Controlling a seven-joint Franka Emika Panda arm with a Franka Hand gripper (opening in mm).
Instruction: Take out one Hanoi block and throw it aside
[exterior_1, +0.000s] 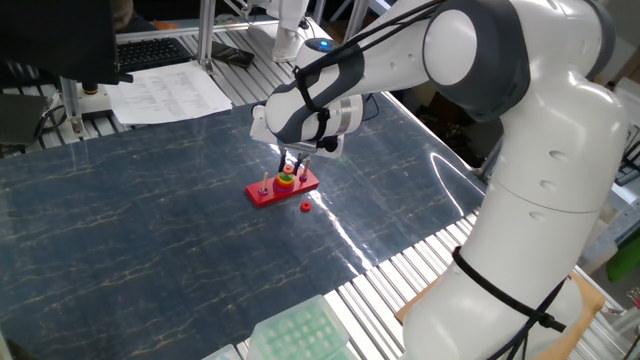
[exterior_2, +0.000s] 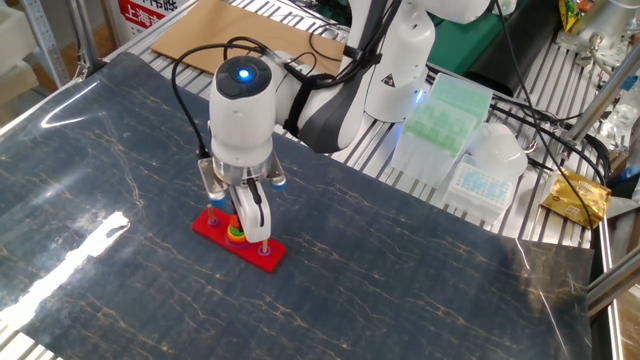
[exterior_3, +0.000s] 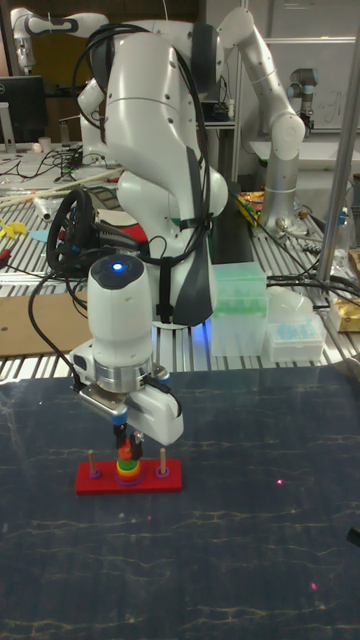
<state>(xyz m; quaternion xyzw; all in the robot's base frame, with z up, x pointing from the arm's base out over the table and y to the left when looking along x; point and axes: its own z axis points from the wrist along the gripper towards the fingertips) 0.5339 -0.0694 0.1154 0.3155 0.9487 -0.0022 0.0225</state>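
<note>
The red pegged base lies on the dark table. Green and yellow discs are stacked on its middle peg. At the top of that stack, near the peg's tip, is the reddish-orange Hanoi block. My gripper points straight down over the middle peg, with its fingers shut on the block. In the other fixed view the fingers hide only part of the block.
A small pure-red disc lies loose on the table just in front of the base. White and green tube racks stand on the metal frame past the table's near edge. Papers lie at the far left.
</note>
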